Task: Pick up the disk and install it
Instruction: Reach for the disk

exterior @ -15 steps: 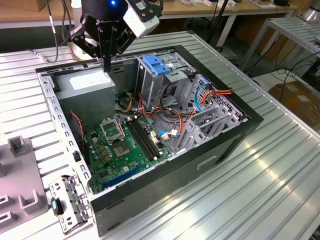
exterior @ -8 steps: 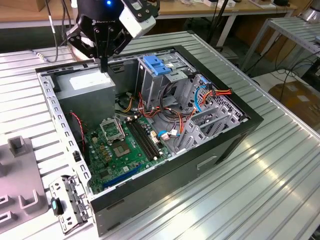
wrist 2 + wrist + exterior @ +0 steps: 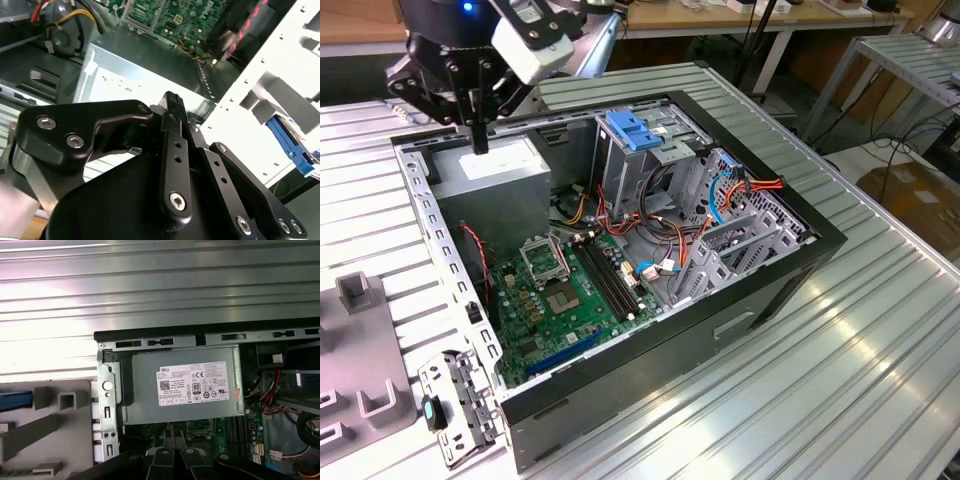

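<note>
**Blue-railed disk (image 3: 15, 400) lies outside the computer case (image 3: 650, 365), off to the side of the tool (image 3: 480, 140)**

A grey moulded fixture (image 3: 360, 340) rests on the ribbed aluminium counter (image 3: 800, 380) at the exterior view's left. In the first wrist view, a blue plastic strip at that fixture is probably the disk's rail; its dark body cannot be made out. The strip runs along the counter's ribs, so the long axis likely does too. The black tool hangs above the grey sheet-metal power supply (image 3: 500, 175) with its fingers drawn together on nothing. From the tool, the disk lies beyond the perforated case wall (image 3: 430, 230), toward the exterior view's left. Further right, a blue slotted bracket (image 3: 632, 130) caps the steel drive cage (image 3: 617, 175).
</note>
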You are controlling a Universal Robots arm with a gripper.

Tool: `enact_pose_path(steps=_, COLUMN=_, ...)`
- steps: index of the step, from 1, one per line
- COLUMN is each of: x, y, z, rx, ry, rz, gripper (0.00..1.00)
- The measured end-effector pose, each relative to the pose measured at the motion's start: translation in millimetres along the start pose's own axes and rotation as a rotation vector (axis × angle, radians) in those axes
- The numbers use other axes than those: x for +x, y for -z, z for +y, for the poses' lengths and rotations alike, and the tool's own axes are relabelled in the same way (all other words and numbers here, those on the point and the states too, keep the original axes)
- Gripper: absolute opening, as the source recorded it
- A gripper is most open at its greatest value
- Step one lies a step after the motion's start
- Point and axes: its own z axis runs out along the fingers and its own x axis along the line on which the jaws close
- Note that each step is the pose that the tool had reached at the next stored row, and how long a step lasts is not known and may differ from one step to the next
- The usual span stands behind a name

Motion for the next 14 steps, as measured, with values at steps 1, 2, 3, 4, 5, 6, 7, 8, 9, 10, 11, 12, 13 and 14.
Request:
enact_pose_path(steps=1, x=3.2, y=0.1, z=-0.2, rx=-0.0001, ry=0.0, rz=0.0001, gripper=0.11)
enact_pose_path(steps=2, x=8.0, y=0.3, z=-0.6, rx=-0.0003, ry=0.0, rz=0.0001, gripper=0.11)
enact_pose_path(steps=3, x=11.5, y=0.3, z=-0.9, rx=-0.0005, ry=0.0, rz=0.0001, gripper=0.11)
enact_pose_path(steps=4, x=15.7, y=0.4, z=-1.2, rx=-0.0008, ry=0.0, rz=0.0001, gripper=0.11)
enact_pose_path(steps=5, x=19.9, y=0.5, z=-1.5, rx=-0.0011, ry=0.0, rz=0.0, gripper=0.11)
enact_pose_path(steps=6, x=28.6, y=0.8, z=-2.2, rx=-0.0016, ry=0.0, rz=0.0001, gripper=0.11)
enact_pose_path(steps=7, x=37.3, y=1.1, z=-2.8, rx=-0.0018, ry=0.0, rz=0.0003, gripper=0.11)
enact_pose_path(steps=8, x=45.1, y=1.2, z=-3.4, rx=-0.0019, ry=0.0, rz=0.0001, gripper=0.11)
enact_pose_path(steps=9, x=53.1, y=1.3, z=-4.0, rx=-0.002, ry=0.0, rz=0.0001, gripper=0.11)
enact_pose_path(steps=10, x=59.0, y=1.4, z=-4.5, rx=-0.0018, ry=0.0, rz=0.0003, gripper=0.11)
enact_pose_path(steps=11, x=63.6, y=1.5, z=-4.8, rx=-0.0018, ry=0.0, rz=0.0002, gripper=0.11)
enact_pose_path(steps=12, x=71.4, y=1.5, z=-5.2, rx=-0.002, ry=0.0, rz=0.0001, gripper=0.11)
enact_pose_path(steps=13, x=75.3, y=1.5, z=-5.4, rx=-0.0021, ry=0.0, rz=0.0001, gripper=0.11)
enact_pose_path(steps=14, x=79.9, y=1.5, z=-5.4, rx=-0.0021, ry=0.0, rz=0.0001, gripper=0.11)
